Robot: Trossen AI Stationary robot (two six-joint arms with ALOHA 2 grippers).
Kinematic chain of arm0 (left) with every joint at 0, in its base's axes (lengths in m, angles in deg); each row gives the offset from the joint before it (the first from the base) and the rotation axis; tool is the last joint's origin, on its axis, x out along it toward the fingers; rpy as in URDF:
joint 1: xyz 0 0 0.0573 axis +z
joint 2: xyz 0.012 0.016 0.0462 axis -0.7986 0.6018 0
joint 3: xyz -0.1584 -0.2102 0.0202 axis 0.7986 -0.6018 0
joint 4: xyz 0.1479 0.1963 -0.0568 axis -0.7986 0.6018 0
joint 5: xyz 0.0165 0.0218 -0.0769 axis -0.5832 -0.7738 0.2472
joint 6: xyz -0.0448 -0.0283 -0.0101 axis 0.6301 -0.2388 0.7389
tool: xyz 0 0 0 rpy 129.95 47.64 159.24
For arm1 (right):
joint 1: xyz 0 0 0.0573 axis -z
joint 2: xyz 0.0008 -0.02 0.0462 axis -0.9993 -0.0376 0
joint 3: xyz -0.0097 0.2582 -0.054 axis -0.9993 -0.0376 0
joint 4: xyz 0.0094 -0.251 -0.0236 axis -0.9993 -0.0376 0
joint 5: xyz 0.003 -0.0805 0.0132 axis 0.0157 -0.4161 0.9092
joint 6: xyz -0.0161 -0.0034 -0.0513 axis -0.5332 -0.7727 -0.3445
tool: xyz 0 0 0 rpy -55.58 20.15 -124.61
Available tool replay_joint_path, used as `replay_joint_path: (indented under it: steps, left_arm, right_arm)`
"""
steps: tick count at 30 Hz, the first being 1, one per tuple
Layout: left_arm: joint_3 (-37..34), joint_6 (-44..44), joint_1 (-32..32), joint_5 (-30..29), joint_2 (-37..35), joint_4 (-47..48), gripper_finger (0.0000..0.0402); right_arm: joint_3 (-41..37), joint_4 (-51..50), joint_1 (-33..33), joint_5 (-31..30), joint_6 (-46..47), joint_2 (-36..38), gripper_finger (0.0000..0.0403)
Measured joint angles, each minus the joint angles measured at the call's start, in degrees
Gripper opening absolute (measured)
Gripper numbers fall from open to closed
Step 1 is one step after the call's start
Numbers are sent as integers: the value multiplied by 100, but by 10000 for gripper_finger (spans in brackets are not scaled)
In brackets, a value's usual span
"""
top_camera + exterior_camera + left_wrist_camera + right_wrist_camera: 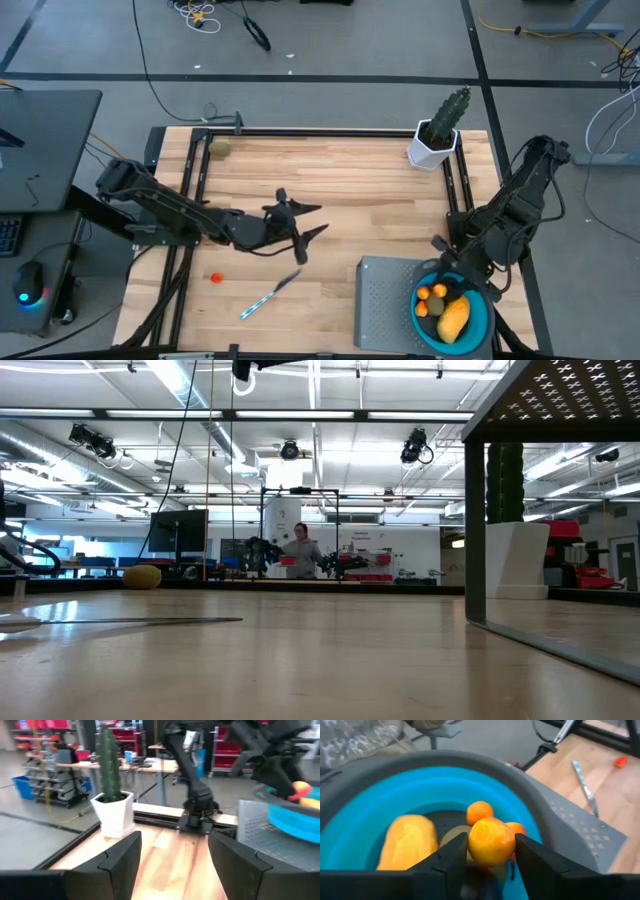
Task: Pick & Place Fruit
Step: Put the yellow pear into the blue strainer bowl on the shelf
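A blue bowl (478,322) on a grey perforated stand (385,290) holds the yellow oblong fruit (454,320) (406,842) and small orange ones (479,812). My right gripper (452,288) (491,851) hovers over the bowl, opening around one orange fruit (491,841). One tiny orange-red piece (215,277) lies on the table's near left. The olive-brown oval (220,150) (142,576) rests at the far left corner. I cannot make out the black ball. My left gripper (308,221) (172,865) is open above mid-table, touching nothing. My right gripper has a small orange fruit (491,841) between its two fingers, one on each side. The fingers come from above, slanting down into the bowl. The fruit sits above the other orange pieces; whether it rests on them I cannot tell.
A cactus in a white pot (437,140) (114,805) stands at the far right corner. A thin white-and-blue stick (266,298) (583,787) lies near the front edge. Dark rails (330,132) frame the table. Bare wood lies between the left gripper and the stand.
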Motion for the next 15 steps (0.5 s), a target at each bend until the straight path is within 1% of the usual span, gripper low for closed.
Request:
replay_joint_path:
  steps: [5,7,9,13,15]
  left_arm:
    - [0,37,-90,-635,-159,89,235]
    - [0,-126,-148,-1018,-215,97,235]
    - [0,-541,-210,-1473,-271,97,235]
    - [0,-1130,-365,-2415,-391,-153,235]
    - [0,-1304,-450,-2610,-401,-432,235]
  right_arm:
    - [0,180,-18,-122,-41,0,223]
    - [0,219,-18,-59,-113,0,245]
    - [0,268,-18,-36,-132,3,262]
    - [0,368,-18,-88,-143,11,279]
    - [0,459,-18,-197,-202,10,281]
